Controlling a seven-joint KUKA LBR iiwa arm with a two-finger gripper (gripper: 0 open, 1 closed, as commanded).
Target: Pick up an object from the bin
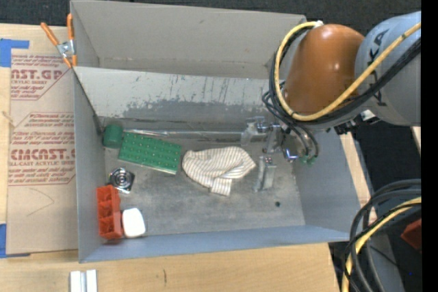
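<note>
My gripper [264, 174] hangs low over the right part of the bin floor, its metal fingers pointing down just to the right of a crumpled white cloth [217, 168]. Nothing shows between the fingers, and the cloth's right edge lies close beside them. Left of the cloth a flat green studded brush-like piece [148, 151] with a round dark green end lies at a slant.
At the bin's left front lie a small round metal part [121, 178], an orange-red ridged block [107, 212] and a white rounded block [133, 222]. The arm with its orange dome and yellow cables covers the bin's right rear corner.
</note>
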